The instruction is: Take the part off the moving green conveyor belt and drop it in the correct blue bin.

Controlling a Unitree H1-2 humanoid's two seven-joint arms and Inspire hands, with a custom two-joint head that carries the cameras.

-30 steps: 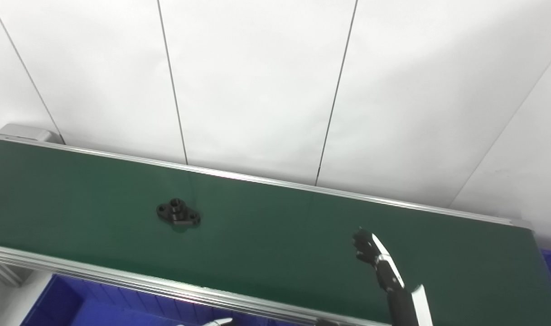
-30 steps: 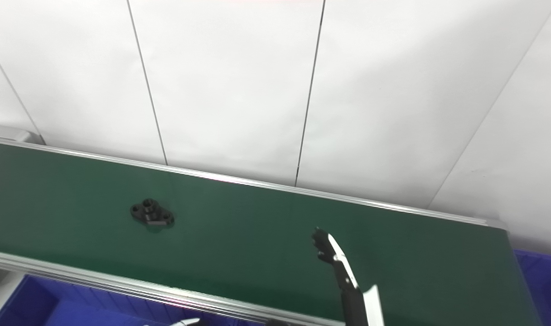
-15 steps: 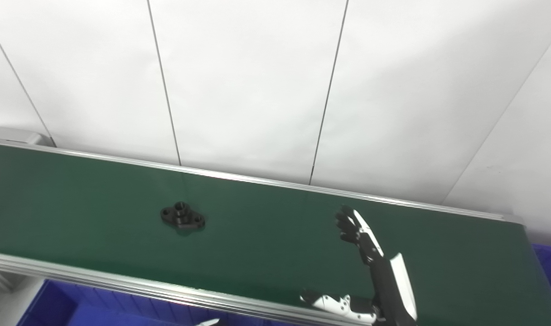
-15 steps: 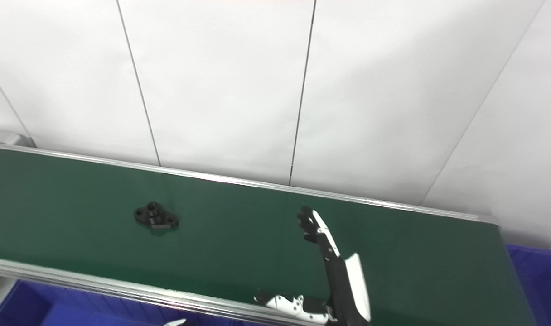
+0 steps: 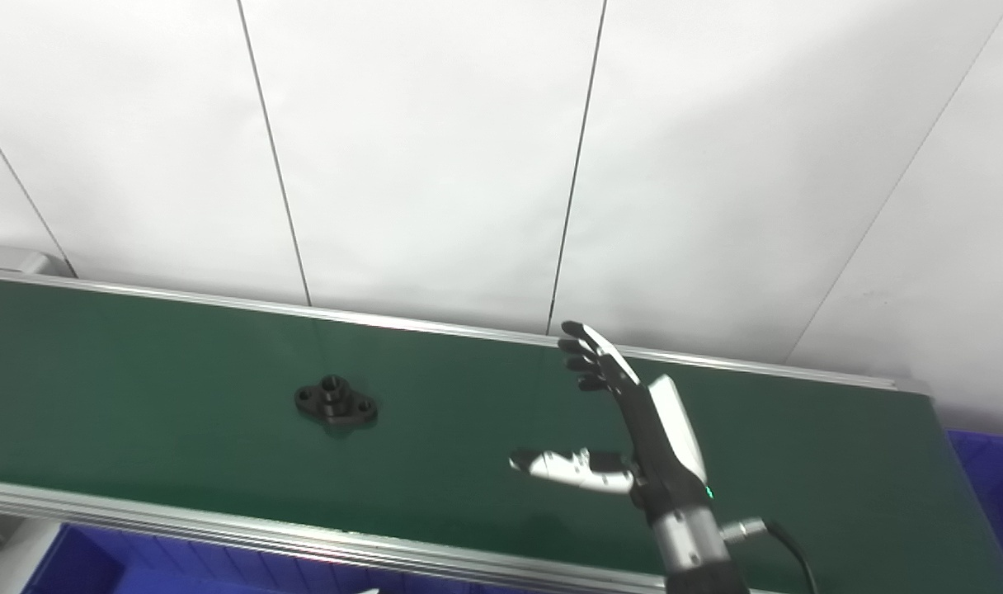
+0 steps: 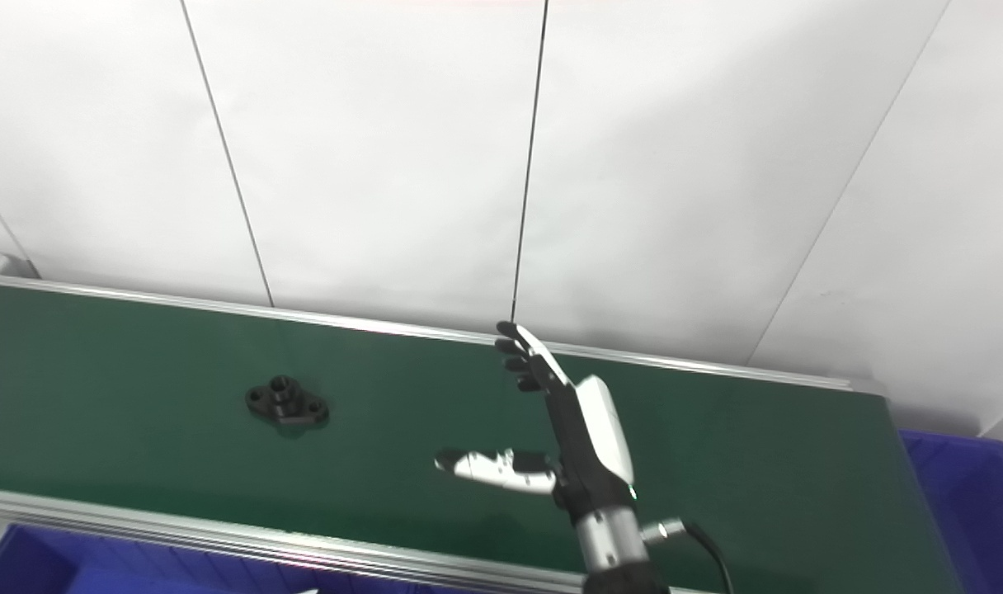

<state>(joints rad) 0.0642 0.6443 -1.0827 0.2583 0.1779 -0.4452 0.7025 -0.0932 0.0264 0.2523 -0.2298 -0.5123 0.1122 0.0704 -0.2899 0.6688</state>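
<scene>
Hovering spread right hand [image 5: 633,429] well apart from part [image 5: 336,406]

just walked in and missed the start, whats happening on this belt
A robot is set to pick a part off a green conveyor belt. Its right hand hovers over the belt, open, fingers spread and thumb out to the side, holding nothing. The black part lies on the belt, well to the hand's left, untouched. Blue bins sit beside the belt. The left hand is not in view.

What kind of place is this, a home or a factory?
Probably a factory-style sorting station: a green conveyor belt carrying a black part, blue bins beside it, plain white wall panels.
</scene>
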